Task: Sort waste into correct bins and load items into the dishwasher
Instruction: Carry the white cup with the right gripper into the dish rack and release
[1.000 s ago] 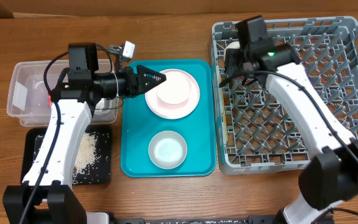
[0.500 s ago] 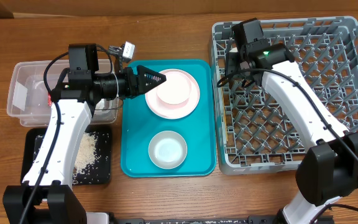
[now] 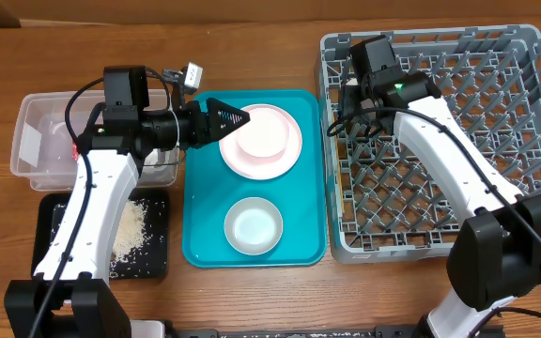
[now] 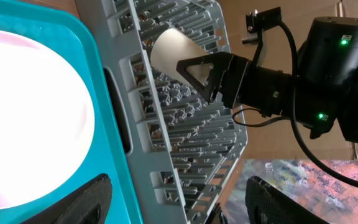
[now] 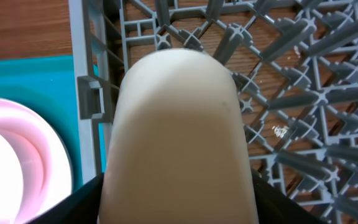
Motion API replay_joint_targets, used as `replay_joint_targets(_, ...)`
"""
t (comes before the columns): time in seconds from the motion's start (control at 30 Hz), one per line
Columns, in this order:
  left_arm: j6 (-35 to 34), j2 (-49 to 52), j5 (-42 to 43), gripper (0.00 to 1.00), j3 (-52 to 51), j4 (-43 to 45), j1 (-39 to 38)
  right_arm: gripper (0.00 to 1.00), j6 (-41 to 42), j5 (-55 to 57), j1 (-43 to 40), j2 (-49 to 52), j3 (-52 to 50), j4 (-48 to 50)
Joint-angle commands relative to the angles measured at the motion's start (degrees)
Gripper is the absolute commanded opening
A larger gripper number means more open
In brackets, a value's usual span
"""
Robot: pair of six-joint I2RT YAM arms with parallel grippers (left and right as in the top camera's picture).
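My right gripper (image 5: 178,202) is opening around the small white cup (image 5: 178,130) just inside the far-left corner of the grey dish rack (image 3: 440,141). The left wrist view shows the cup (image 4: 171,51) in those jaws too. In the overhead view the right gripper (image 3: 350,92) mostly hides it. My left gripper (image 3: 231,119) is open and empty over the left rim of the white plate (image 3: 289,155). A pinkish bowl (image 3: 261,136) sits on the plate. A white bowl (image 3: 254,226) lies nearer on the tray. Rice scraps (image 3: 130,230) lie in the black tray (image 3: 158,268).
The teal tray (image 3: 205,225) holds the plate and bowls between the bins and the rack. The clear tub (image 3: 36,141) sits at the far left, with a red speck (image 3: 71,147) inside, partly hidden by my left arm. The rack's pegs (image 5: 291,93) stand close under the cup.
My right gripper has lowered slightly at the rack's far-left corner and is opening around the cup. The left arm has not moved.
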Motion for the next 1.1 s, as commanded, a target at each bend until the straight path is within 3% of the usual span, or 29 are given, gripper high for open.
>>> replay_joint_targets(0.0,1.77,0.22,-0.55,0.71,0.24,0.28,-0.02,0.83,-0.07,0.98,0.15,-0.33,-0.09,-0.07)
replay_joint_targets(0.17,1.73,0.17,-0.50,0.83,0.24,1.14,0.00,0.96,-0.07,1.01,0.15,-0.33,-0.09,0.11)
replay_joint_targets(0.27,1.70,-0.24,-0.50,0.90,0.26,2.21,0.00,0.96,-0.13,1.01,0.13,-0.46,0.76,0.61)
replay_joint_targets(0.43,1.70,-4.90,-4.35,0.95,0.76,3.23,1.33,0.94,-1.14,-4.81,0.15,-0.74,8.61,-6.49)
replay_joint_targets(0.5,0.42,-8.83,-10.49,0.95,0.81,2.97,2.49,0.91,-4.52,-15.52,0.42,-0.76,11.54,-9.42)
replay_joint_targets(0.6,-4.57,-15.08,-27.69,0.96,0.81,-0.11,3.69,0.88,-4.83,-25.99,1.53,-0.76,11.89,-9.97)
replay_joint_targets(0.77,-5.86,-21.38,-52.30,1.00,0.81,-5.92,3.85,0.86,-4.85,-30.88,6.25,-0.42,11.45,-8.44)
replay_joint_targets(0.87,-5.84,-22.38,-57.79,1.00,0.81,-9.84,3.85,0.86,-4.83,-28.59,10.03,-0.26,11.34,-7.13)
replay_joint_targets(1.07,-5.84,-21.03,-58.03,1.00,0.76,-13.86,3.82,0.86,-4.83,-17.42,18.29,0.52,9.29,-2.34)
